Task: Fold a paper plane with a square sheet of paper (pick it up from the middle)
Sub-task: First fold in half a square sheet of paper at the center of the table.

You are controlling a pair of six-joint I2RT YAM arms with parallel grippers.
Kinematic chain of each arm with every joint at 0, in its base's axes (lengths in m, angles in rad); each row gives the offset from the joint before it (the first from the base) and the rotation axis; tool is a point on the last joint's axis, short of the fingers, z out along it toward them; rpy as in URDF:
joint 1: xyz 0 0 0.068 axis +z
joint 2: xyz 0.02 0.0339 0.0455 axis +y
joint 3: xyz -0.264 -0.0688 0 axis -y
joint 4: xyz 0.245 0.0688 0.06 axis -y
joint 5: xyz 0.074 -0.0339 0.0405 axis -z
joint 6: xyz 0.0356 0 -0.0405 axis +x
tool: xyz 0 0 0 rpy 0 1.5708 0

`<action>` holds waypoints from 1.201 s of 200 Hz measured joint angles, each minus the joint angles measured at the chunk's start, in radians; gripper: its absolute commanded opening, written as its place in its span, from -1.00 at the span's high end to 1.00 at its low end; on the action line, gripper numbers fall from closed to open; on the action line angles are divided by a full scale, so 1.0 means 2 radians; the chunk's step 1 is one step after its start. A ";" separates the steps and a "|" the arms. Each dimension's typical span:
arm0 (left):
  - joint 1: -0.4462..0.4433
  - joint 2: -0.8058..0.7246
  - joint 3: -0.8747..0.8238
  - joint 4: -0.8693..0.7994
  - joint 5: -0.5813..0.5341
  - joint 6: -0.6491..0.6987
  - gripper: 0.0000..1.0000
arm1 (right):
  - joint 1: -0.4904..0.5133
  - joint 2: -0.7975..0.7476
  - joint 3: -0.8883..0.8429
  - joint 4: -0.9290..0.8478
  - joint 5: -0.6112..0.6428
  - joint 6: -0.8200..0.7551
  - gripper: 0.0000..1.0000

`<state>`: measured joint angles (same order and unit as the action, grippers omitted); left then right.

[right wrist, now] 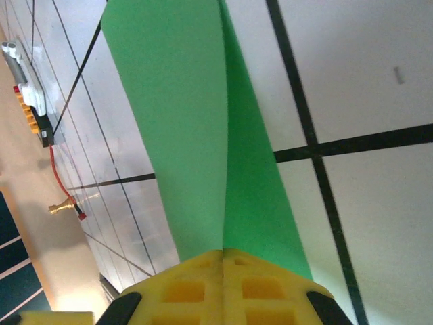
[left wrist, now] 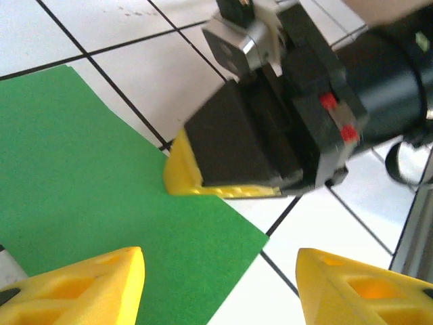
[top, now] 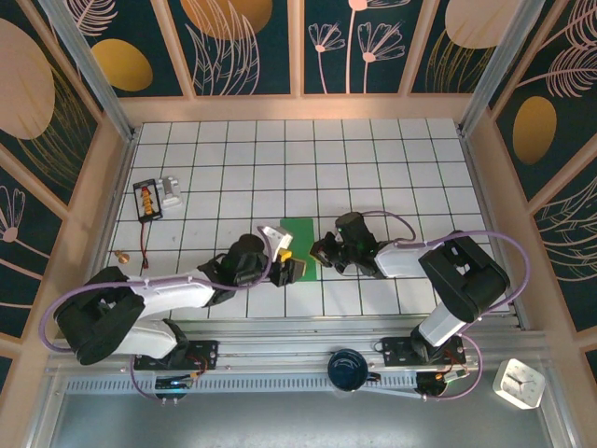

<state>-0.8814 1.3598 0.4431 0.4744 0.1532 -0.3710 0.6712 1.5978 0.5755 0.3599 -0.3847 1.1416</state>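
While the right gripper (right wrist: 223,256) is clamped shut on an edge of the green sheet of paper (right wrist: 179,115), the left gripper (left wrist: 216,271) stands open above it, holding nothing; the sheet lies mid-frame on the tiled table (top: 373,159) in the top view.

The square sheet of paper (top: 300,230) is plain solid green with no print, a bit darker right of its crease. Yellow fingers (left wrist: 88,284) on left gripper (left wrist: 220,291); same yellow on right gripper (right wrist: 223,258), whose body is black with small red dots. White tiles and black grid lines on table (top: 392,159). Both left arm (top: 173,295) and right arm (top: 403,259) are white with black joints. Dark navy walls (top: 252,42) with peach line-drawn leaves and flowers, gold-orange ovals, pale wood frames. Far left of the sheet, battery pack (top: 147,200) is black and orange with a red wire. Nearer than the sheet, cup (top: 348,369) is dark blue.
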 measured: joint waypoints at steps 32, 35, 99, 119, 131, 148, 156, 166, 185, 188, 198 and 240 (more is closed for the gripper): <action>-0.040 0.025 0.003 0.001 -0.047 0.053 -0.27 | -0.003 0.000 0.004 -0.001 -0.005 0.005 1.00; -0.042 0.028 0.003 0.001 -0.049 0.056 -0.27 | -0.003 0.000 0.004 -0.001 -0.005 0.005 1.00; -0.064 0.091 0.038 0.000 -0.095 0.111 -0.13 | -0.005 0.000 0.004 -0.001 -0.009 0.009 1.00; -0.064 0.098 0.049 0.001 -0.095 0.118 0.04 | -0.005 0.000 0.004 -0.001 -0.009 0.009 1.00; -0.064 0.101 0.053 0.000 -0.096 0.121 0.17 | -0.005 0.002 0.004 0.000 -0.009 0.009 1.00; -0.064 0.106 0.059 0.000 -0.097 0.123 0.33 | -0.005 0.005 0.004 0.000 -0.010 0.009 1.00; -0.064 0.109 0.061 0.000 -0.096 0.125 0.40 | -0.005 0.005 0.004 0.000 -0.010 0.009 1.00; -0.064 0.111 0.063 -0.001 -0.097 0.122 0.49 | -0.005 0.005 0.004 0.000 -0.011 0.009 1.00; -0.064 0.112 0.065 -0.002 -0.098 0.123 0.66 | -0.005 0.005 0.004 0.000 -0.011 0.009 1.00; -0.064 0.112 0.065 -0.002 -0.098 0.123 0.68 | -0.005 0.005 0.004 0.000 -0.011 0.009 1.00; -0.064 0.112 0.065 -0.003 -0.098 0.123 0.76 | -0.005 0.005 0.004 0.000 -0.011 0.009 1.00; -0.064 0.112 0.065 -0.003 -0.100 0.115 1.00 | -0.005 0.005 0.004 0.000 -0.011 0.009 0.93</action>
<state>-1.0103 1.5841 0.5724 0.4686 -0.0460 -0.1410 0.6605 1.6073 0.5835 0.3595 -0.4061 1.1591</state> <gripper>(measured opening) 0.046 0.045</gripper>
